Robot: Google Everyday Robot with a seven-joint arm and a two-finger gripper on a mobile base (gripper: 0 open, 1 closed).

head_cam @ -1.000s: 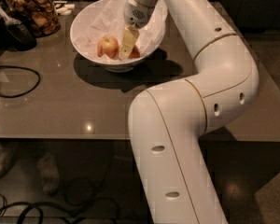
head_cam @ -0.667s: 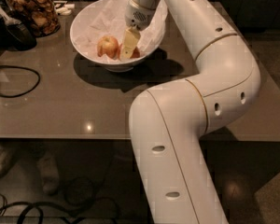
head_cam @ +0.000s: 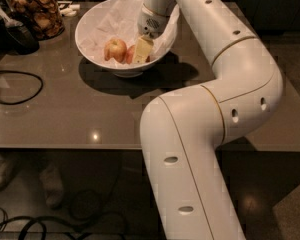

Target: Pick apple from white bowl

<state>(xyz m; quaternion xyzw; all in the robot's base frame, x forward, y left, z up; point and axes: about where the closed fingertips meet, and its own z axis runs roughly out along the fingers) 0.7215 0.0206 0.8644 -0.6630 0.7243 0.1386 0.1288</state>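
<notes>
The white bowl (head_cam: 90, 44), lined with crumpled white paper, stands at the far middle of the table. A paler yellow apple with red blush (head_cam: 115, 49) lies in it. Just to its right, a sliver of the reddish-orange apple (head_cam: 130, 54) shows, mostly hidden behind my gripper. My gripper (head_cam: 142, 50) reaches down into the bowl from above and sits right against this apple, on its right side. The arm runs from the bowl across the right of the view.
A glass jar of brown snacks (head_cam: 37, 11) stands at the far left, with a dark object (head_cam: 17, 36) beside it. A black cable (head_cam: 15, 86) loops on the left of the table. More cables lie on the floor (head_cam: 30, 224).
The gripper has shifted very slightly right and down inside the bowl. A red edge of the second apple now shows beside it. The bowl and the paler apple have not moved.
</notes>
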